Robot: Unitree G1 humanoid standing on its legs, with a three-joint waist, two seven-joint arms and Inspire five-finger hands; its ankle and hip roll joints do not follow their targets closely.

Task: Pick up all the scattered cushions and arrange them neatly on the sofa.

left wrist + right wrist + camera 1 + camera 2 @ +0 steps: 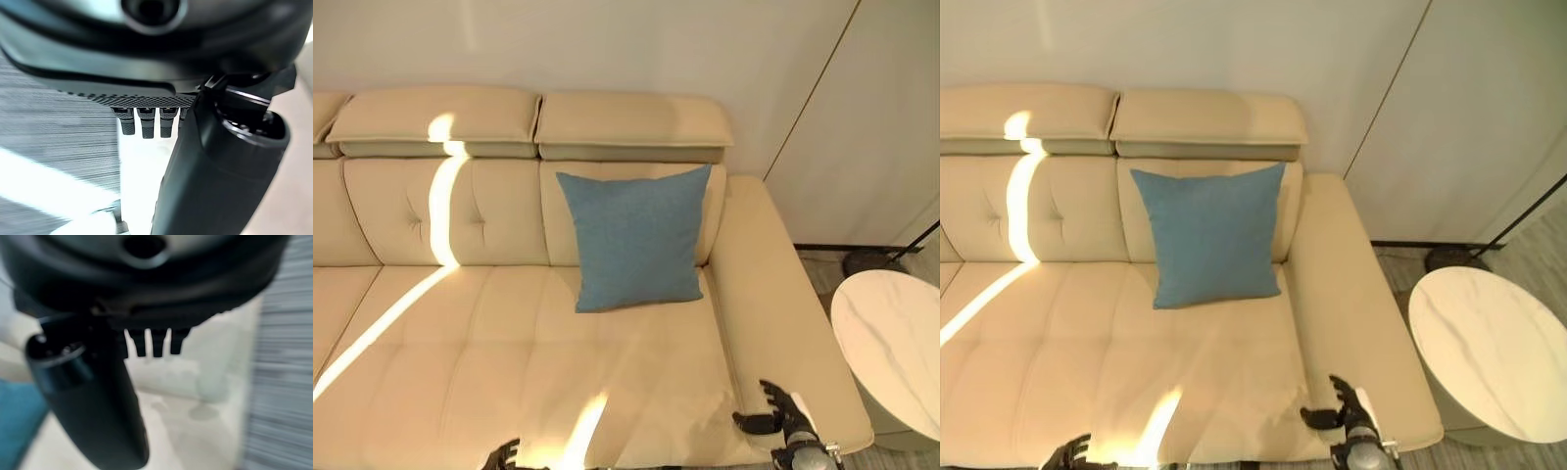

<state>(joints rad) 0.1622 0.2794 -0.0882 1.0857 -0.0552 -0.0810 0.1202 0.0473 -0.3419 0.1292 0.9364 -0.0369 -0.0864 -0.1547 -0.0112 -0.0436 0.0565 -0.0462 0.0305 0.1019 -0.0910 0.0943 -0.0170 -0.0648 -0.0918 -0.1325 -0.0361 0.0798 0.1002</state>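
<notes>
A blue cushion (636, 238) stands upright against the beige sofa (460, 352) backrest, far from both hands. The right hand (781, 411), fingers relaxed and holding nothing, hovers at the near right seat edge, nearer the cushion than the left hand (501, 456), likewise empty.

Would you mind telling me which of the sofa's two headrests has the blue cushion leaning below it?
The right headrest, next to the armrest. The cushion leans upright on the backrest beneath it; the left headrest has sunlight across it.

Pale wall (607, 44), round white table (891, 343), seemingly marbled.
</notes>
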